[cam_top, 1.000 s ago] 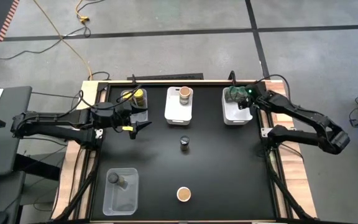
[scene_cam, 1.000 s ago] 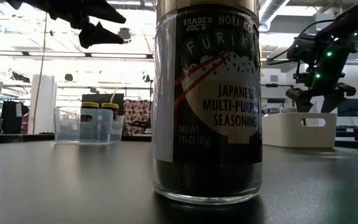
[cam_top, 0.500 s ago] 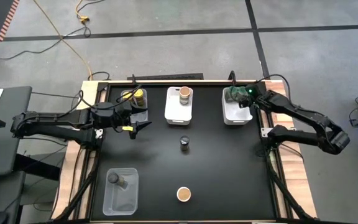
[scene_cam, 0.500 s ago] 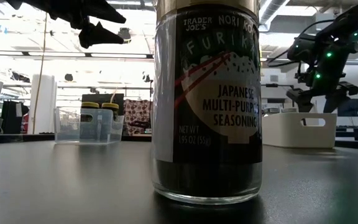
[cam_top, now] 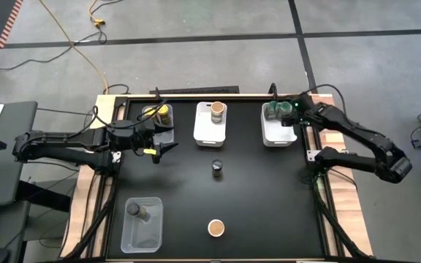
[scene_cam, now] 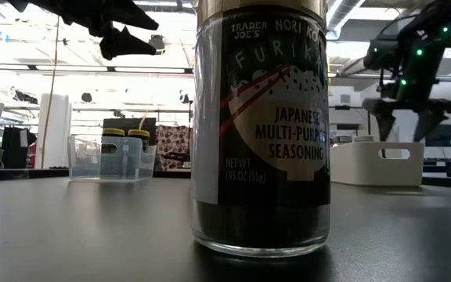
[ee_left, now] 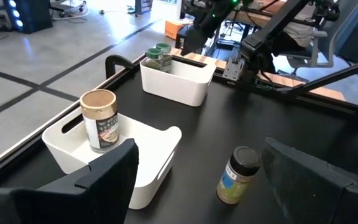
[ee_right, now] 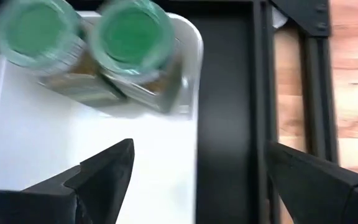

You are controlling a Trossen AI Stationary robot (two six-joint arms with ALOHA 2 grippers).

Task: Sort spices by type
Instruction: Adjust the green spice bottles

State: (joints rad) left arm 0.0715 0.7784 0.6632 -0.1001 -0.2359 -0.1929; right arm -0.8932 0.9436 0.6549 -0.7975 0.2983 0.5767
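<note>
Two green-topped jars sit in the white bin; my right pincer hovers above, wide open, empty; my left pincer likewise.

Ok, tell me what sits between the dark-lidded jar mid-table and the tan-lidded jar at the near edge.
Nothing: in the high view, only bare black table separates the dark-lidded jar from the tan-lidded jar.

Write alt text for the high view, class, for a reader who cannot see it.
Seen from above, a black table holds four bins with spice jars, plus two loose jars: a dark-topped jar mid-table and a tan-topped jar nearer the front. The open right gripper hovers over the white bin holding green-topped jars.
</note>
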